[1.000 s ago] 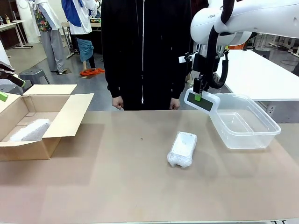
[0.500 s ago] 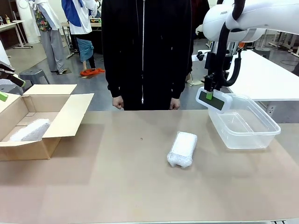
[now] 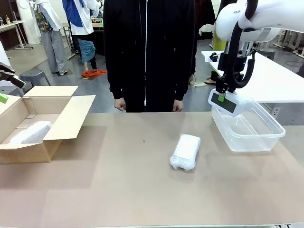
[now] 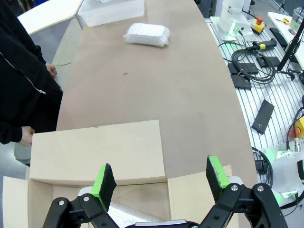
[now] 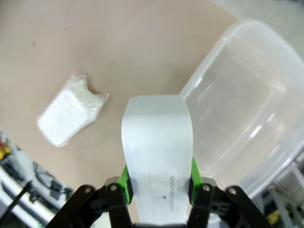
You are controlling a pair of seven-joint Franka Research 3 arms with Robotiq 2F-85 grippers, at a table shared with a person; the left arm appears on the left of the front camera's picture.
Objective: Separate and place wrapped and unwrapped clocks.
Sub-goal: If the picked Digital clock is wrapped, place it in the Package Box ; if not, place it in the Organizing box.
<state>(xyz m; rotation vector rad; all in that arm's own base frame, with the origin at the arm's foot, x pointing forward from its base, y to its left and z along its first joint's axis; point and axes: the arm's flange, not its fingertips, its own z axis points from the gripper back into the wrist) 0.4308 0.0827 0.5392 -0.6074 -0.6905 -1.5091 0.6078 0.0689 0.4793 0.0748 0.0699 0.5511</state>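
A robotics lab: loose cables (image 4: 251,53), emergency-stop button (image 4: 259,21), white worktable (image 3: 270,76).

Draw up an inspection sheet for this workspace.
Surface: brown table, flat.
Job's things: wrapped clock lying on the table; second wrapped clock inside the cardboard box; bare clock held above the clear tub at its rim.
Clutter: small dark speck.
Grippers: left gripper open over the box; right gripper shut on the bare clock.
Cables: black cables on the bench beside the table.
Surroundings: person in black at the far side.
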